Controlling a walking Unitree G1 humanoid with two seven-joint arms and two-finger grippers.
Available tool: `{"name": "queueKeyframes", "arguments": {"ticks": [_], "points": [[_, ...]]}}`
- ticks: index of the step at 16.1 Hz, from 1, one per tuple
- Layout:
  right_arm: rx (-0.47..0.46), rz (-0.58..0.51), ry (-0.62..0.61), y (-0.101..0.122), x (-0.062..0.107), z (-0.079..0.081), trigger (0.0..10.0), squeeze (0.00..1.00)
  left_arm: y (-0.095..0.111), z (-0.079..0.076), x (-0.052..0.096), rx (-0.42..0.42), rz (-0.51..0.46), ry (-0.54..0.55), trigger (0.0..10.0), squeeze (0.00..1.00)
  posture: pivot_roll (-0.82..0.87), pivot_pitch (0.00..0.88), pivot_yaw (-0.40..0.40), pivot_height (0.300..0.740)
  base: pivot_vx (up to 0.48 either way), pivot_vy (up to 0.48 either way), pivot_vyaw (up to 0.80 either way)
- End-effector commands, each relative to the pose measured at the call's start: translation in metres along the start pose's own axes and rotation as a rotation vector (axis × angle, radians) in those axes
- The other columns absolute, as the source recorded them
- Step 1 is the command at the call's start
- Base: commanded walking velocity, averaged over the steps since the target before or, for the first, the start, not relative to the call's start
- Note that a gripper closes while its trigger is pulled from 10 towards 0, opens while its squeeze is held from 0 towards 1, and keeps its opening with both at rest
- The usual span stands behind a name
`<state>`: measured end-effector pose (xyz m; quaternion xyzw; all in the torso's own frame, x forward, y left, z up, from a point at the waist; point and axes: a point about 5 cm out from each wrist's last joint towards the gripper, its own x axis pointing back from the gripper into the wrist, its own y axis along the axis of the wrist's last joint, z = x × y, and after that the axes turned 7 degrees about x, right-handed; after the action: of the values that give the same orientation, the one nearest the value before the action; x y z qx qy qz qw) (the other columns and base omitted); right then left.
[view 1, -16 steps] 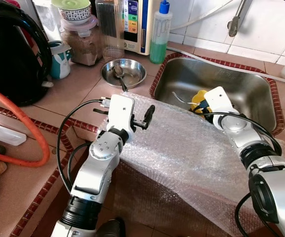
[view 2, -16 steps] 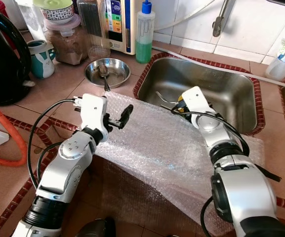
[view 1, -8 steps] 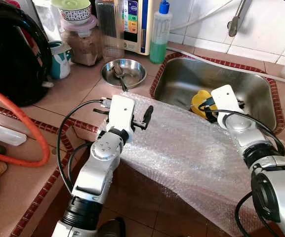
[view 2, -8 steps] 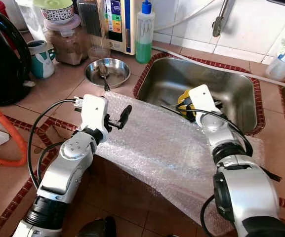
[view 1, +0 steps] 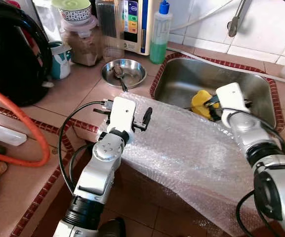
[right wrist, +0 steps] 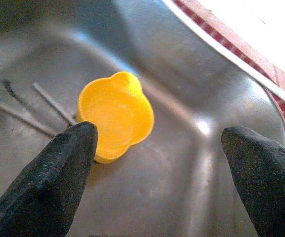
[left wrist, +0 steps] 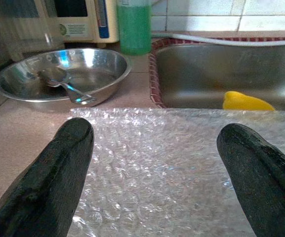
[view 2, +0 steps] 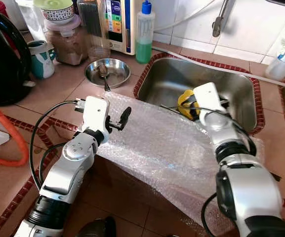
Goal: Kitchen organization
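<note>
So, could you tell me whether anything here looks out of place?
Yes: a sheet of bubble wrap is draped over the counter edge and the sink rim, and a yellow cup lies in the sink beside some utensils.

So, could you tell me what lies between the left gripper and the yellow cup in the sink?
In the left wrist view, bubble wrap stretches from the open left gripper to the sink edge; beyond lies the yellow cup.

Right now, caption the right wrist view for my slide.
Open right gripper poised above a yellow cup in the steel sink.
</note>
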<state>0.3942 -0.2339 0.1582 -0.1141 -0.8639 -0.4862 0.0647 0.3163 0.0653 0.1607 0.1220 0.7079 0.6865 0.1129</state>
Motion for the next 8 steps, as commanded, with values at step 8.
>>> {"name": "queueKeyframes", "arguments": {"ticks": [8], "points": [[-0.147,-0.149,0.023,0.023,0.000,-0.006,10.0,1.00,0.000,0.010,-0.005,-0.070,-0.008,0.068,10.0,1.00,0.08,0.069,-0.011,0.740,0.000,0.000,0.00]]}}
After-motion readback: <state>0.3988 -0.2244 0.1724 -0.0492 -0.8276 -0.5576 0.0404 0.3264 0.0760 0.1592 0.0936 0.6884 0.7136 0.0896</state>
